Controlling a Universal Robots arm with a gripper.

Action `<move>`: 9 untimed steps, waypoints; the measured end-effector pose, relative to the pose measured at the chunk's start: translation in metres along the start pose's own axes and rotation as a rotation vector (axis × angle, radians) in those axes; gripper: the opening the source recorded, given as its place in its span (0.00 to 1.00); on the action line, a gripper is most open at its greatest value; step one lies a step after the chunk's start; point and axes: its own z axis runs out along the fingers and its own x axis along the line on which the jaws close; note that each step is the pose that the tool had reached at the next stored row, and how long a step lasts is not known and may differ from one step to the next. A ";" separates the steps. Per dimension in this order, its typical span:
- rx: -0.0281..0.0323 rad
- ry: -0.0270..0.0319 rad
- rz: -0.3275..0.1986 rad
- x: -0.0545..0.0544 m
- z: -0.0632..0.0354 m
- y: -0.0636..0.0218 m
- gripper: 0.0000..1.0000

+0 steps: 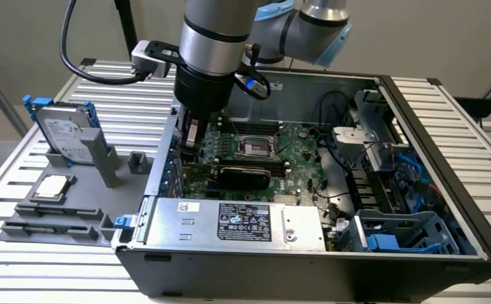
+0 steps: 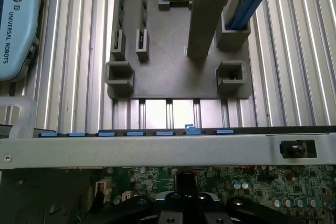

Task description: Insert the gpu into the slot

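nearest stands the silver box (image 1: 237, 221), set in the front of the open case (image 1: 296, 275). just behind the box the gpu (image 1: 241, 173) lies lengthwise on the green board (image 1: 300, 142), a flat black card parallel to the box. whether it is seated in the slot cannot be told. behind the box's end on the exterior view's left, the pincer (image 1: 191, 144) hangs low inside the case wall with its fingers together. it is near the gpu's end but apart from it, and a hold on anything cannot be made out. farther behind the box sits the square socket (image 1: 254, 147). out on the table (image 1: 51, 272), to the exterior view's left of the box, a grey tray (image 1: 76, 212) carries a chip (image 1: 52, 185) and an upright drive (image 1: 63, 133).
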 end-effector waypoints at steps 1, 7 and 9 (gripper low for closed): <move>-0.0004 0.0000 0.000 -0.001 0.0000 0.0000 0.11; -0.0037 0.0018 0.000 -0.004 -0.0003 0.0002 0.11; -0.0048 0.0035 0.001 -0.004 -0.0005 0.0004 0.11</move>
